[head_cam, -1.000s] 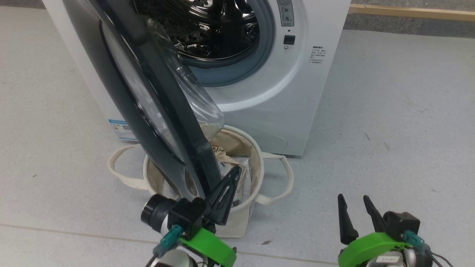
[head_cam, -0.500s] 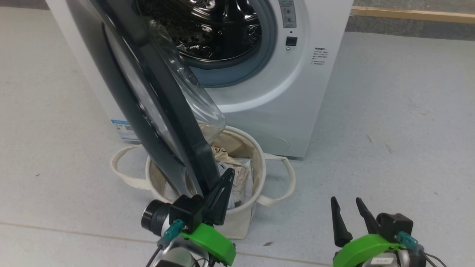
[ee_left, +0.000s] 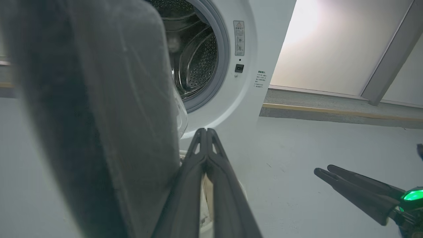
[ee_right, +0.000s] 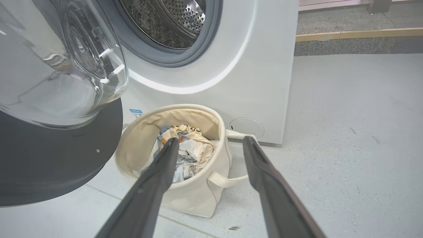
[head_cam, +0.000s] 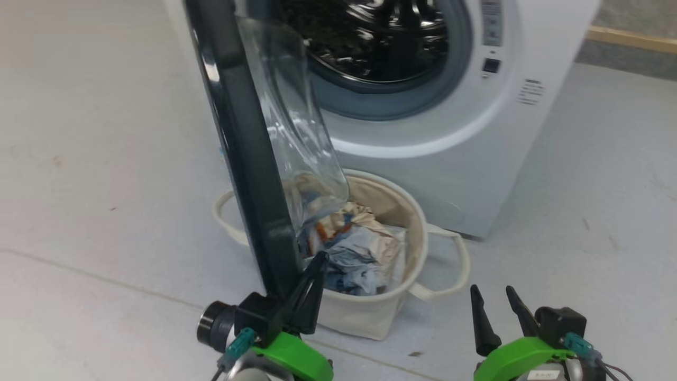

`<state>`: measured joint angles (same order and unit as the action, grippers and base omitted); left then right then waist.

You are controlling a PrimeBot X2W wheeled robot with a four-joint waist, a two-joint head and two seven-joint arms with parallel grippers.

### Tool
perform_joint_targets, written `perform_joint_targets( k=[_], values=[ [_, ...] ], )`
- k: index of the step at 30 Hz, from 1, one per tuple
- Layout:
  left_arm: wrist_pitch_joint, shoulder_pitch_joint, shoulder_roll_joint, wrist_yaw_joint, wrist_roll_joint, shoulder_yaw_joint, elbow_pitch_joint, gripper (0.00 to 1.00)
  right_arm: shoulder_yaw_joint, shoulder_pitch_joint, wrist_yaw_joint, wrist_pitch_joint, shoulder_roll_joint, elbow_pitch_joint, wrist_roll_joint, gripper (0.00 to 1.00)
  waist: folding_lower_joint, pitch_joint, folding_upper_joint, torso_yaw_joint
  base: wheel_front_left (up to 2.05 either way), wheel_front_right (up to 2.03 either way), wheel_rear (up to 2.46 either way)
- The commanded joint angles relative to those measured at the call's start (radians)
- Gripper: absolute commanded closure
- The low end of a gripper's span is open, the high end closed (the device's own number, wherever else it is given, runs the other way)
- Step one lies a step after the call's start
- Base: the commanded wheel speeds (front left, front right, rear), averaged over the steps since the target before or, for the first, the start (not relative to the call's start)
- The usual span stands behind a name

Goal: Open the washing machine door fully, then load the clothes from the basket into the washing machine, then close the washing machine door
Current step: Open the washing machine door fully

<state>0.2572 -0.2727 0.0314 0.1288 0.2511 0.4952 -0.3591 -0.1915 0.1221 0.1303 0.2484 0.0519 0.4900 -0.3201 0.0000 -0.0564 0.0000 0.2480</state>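
Two jaws, one job now. Your left jaws shut tight, empty, tips just beside washing machine door [head_cam: 240, 132], on its 3 o'clock side; looks like touching. Door stands edge-on, 12 to 6. Push toward 9. Right jaws wide open, empty, well apart. Clothes [head_cam: 354, 254] sit in basket [head_cam: 365, 317], at 1 o'clock from left jaws.

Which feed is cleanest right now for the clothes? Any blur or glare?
Left wrist view: the washing machine door is an out-of-focus grey mass up close, the wall blown out. Head view: slightly smeared, door glass warps the clothes. Right wrist view: sharpest on clothes and basket, glints on the glass.
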Motion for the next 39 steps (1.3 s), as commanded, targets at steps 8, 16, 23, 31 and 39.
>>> perform_joint_targets(
  k=[8,16,23,31,39],
  values=[
    [0.005,0.002,0.019,0.033,0.030,-0.069,0.058,1.00,-0.024,0.036,0.000,0.013,-0.002,-0.014,-0.006,0.00,0.0000,0.004,0.0000,0.184,0.00,0.00,0.00],
    [0.005,0.010,0.019,0.073,0.037,-0.154,0.074,1.00,-0.016,0.041,0.000,0.013,-0.002,-0.016,-0.002,0.00,0.0000,-0.008,0.0000,0.226,0.00,0.00,0.00],
    [0.005,-0.032,0.042,0.078,0.013,-0.270,0.009,1.00,-0.024,0.048,0.000,0.013,-0.002,-0.005,0.001,0.00,0.0000,-0.026,0.0000,0.215,0.00,0.00,0.00],
    [0.005,-0.119,0.083,0.084,0.026,-0.445,-0.051,1.00,0.001,0.085,0.000,0.013,-0.002,0.000,0.045,0.00,0.0000,-0.106,0.0000,0.194,0.00,0.00,0.00],
    [0.005,-0.194,0.120,0.080,0.046,-0.576,-0.115,1.00,0.028,0.114,0.000,0.013,-0.002,0.004,0.097,0.00,0.0000,-0.170,0.0000,0.202,0.00,0.00,0.00]
  ],
)
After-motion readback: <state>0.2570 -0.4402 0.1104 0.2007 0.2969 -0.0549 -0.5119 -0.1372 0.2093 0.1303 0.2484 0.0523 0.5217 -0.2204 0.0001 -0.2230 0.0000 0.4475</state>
